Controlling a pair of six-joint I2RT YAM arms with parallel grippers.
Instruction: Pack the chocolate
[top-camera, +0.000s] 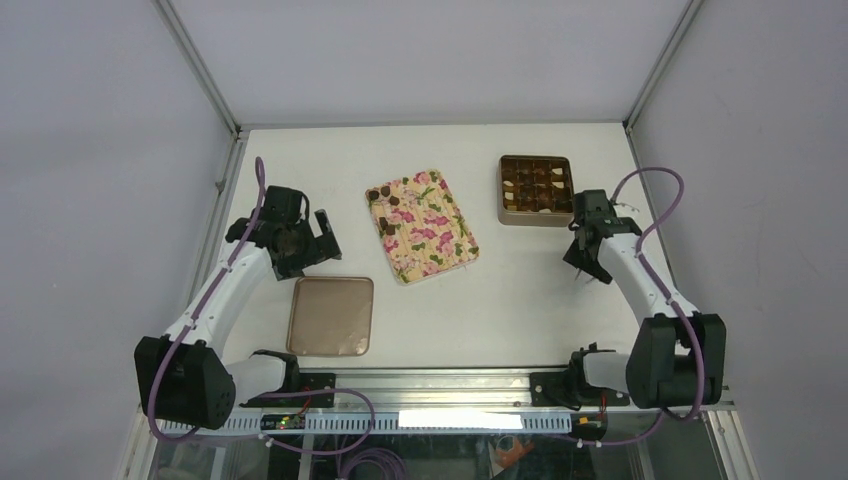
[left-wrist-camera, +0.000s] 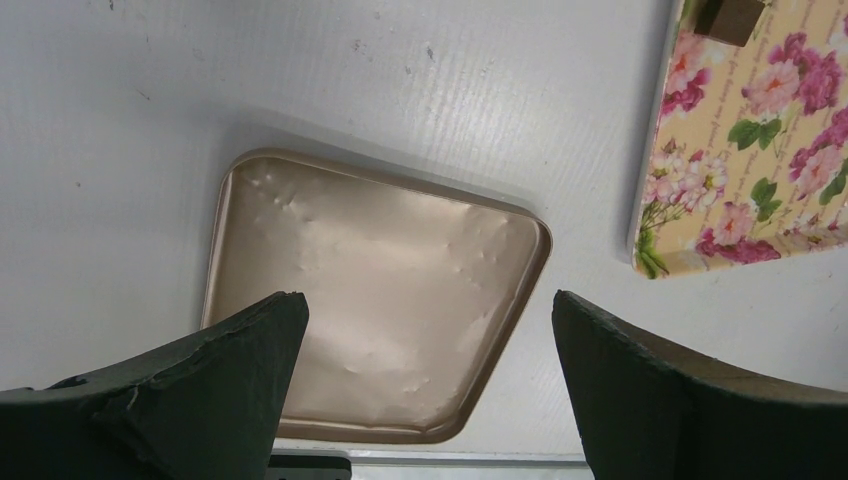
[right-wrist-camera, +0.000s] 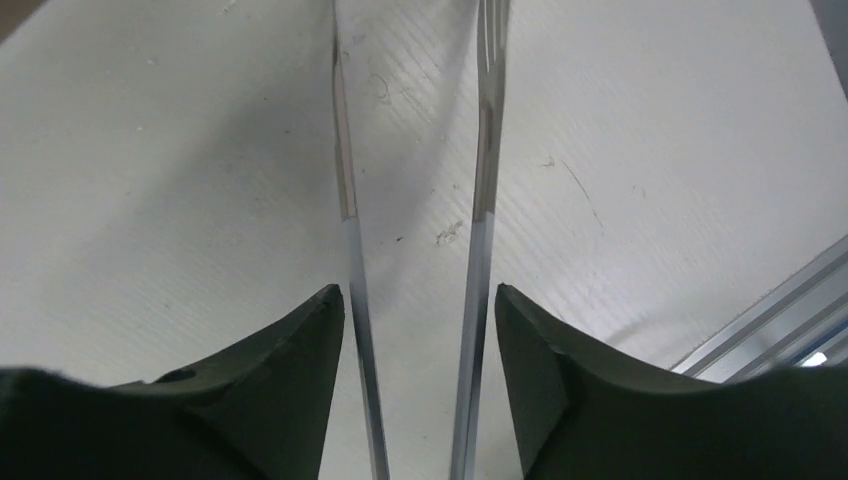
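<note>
A few dark-brown chocolate pieces (top-camera: 381, 193) lie on the far left part of a floral board (top-camera: 425, 225). One piece (left-wrist-camera: 730, 15) shows at the top right of the left wrist view. The brown grid box (top-camera: 536, 190) at the back right holds several more pieces. My left gripper (top-camera: 310, 250) is open and empty, above the far edge of the flat tan lid (top-camera: 331, 316), which also shows in the left wrist view (left-wrist-camera: 380, 290). My right gripper (top-camera: 590, 262) is partly open around metal tongs (right-wrist-camera: 486, 200), just in front of the box, over bare table.
The floral board's corner (left-wrist-camera: 740, 150) is at the right of the left wrist view. The aluminium rail (top-camera: 430, 385) runs along the table's near edge. Frame posts stand at the back corners.
</note>
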